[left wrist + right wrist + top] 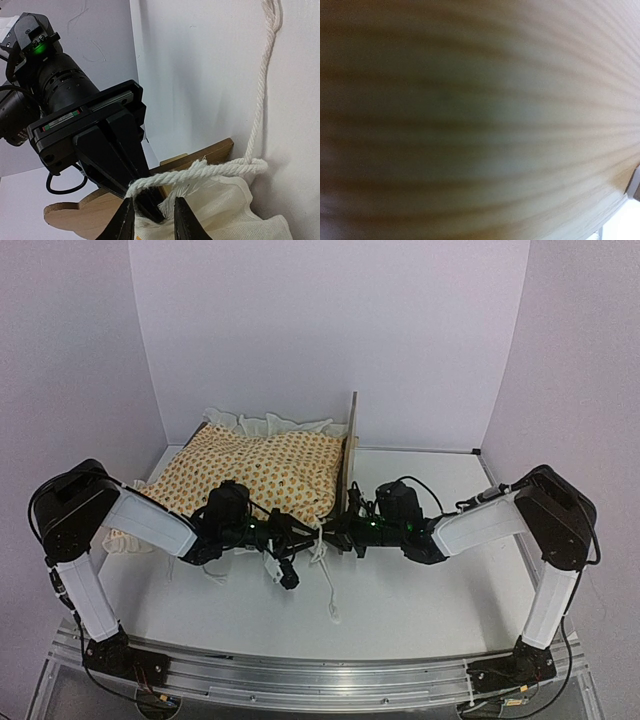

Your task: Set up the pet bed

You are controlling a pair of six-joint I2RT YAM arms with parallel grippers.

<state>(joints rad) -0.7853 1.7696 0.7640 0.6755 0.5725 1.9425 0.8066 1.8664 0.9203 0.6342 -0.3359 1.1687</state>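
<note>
Wooden pet bed (351,445), one, white cords (260,100), left gripper (152,201) narrow, hold unclear, right gripper (330,532) closed

White walls (330,330) enclose the white table (420,595)

Left arm (150,522) and right arm (478,527) — white shells, black joints, green lights.
</note>
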